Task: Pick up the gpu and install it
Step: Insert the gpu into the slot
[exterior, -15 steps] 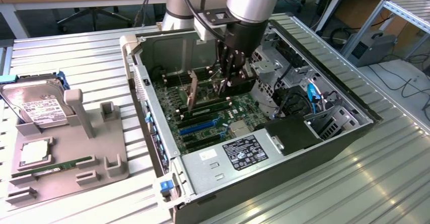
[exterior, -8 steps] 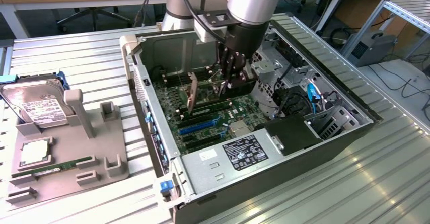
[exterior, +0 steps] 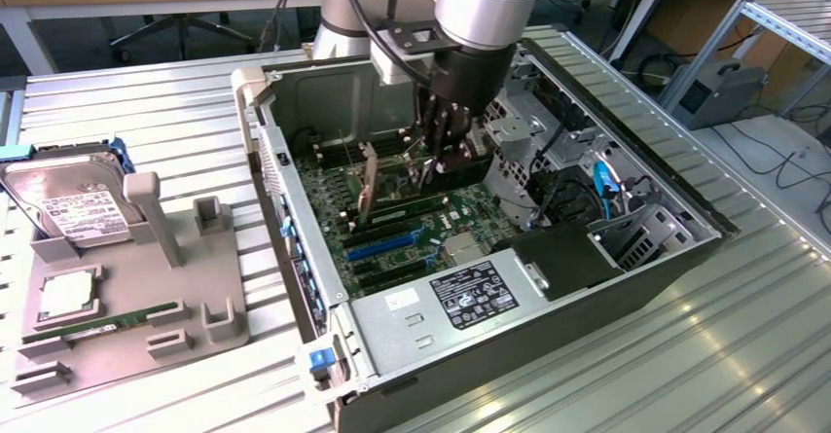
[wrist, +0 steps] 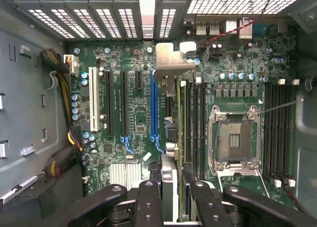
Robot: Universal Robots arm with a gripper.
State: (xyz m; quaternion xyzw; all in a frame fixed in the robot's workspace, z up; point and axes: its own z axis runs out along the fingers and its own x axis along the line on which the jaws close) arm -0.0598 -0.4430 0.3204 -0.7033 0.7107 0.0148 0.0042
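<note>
The gpu (wrist: 172,64) stands on edge inside the open computer case (exterior: 279,161), its silvery bracket towards the vented rear wall. My gripper (wrist: 173,187) is shut on the card's near end, one finger on each face. The card hangs low over the green motherboard (wrist: 136,123), just beside the long blue slot (wrist: 153,108). Whether its edge touches a slot I cannot tell. In the exterior view my gripper (exterior: 442,168) reaches down into the middle of the case with the gpu (exterior: 413,170) in it.
The CPU socket (wrist: 234,140) and memory slots (wrist: 277,133) lie close by. A power supply (exterior: 454,302) and drive cage (exterior: 520,126) crowd the case. At the exterior view's left, a grey fixture (exterior: 169,297) holds a hard drive (exterior: 72,204) and a memory stick (exterior: 124,318).
</note>
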